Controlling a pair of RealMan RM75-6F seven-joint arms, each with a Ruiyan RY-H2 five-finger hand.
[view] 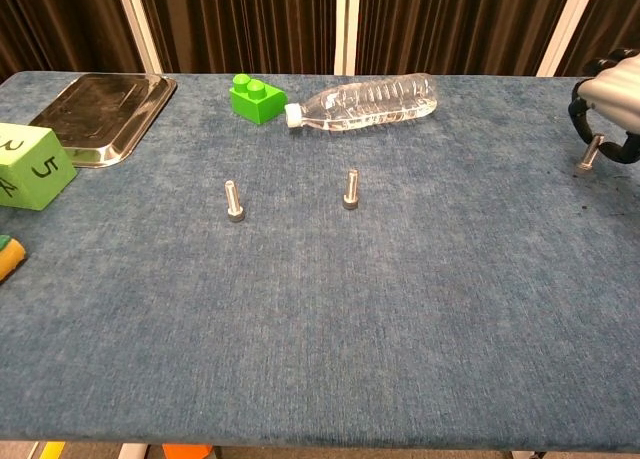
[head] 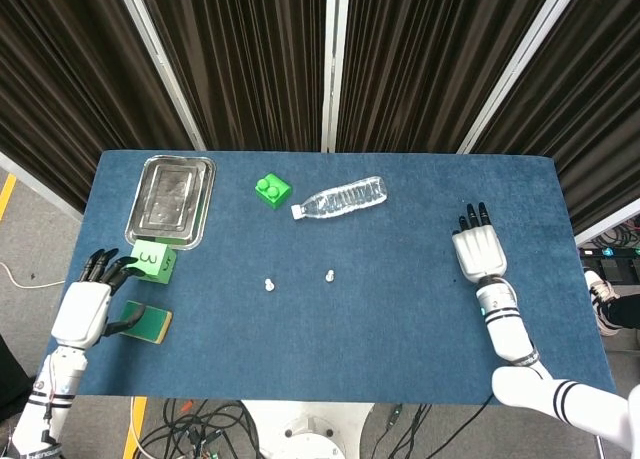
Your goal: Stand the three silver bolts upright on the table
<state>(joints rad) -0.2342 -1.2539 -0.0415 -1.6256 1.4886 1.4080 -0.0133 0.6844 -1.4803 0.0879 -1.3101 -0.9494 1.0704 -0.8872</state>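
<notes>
Your right robot hand (view: 608,114) pinches the third bolt (view: 589,152), head hanging down near-vertical above the tabletop (view: 400,299), well right of the two upright bolts (view: 233,201).

Landmark: the plastic bottle (view: 365,101) lies on its side at the far middle of the table (view: 400,309).
Standing bolts: left bolt (view: 232,201) and middle bolt (view: 350,190) stand upright, nearer than the bottle.
Third bolt (view: 589,152): far right of the bottle, tilted, pinched by the right hand (view: 606,109).
Green brick (view: 255,97): just left of the bottle cap.
Metal tray (view: 95,117): well left of the bottle.
Green cube (view: 30,166): at the left edge.
</notes>
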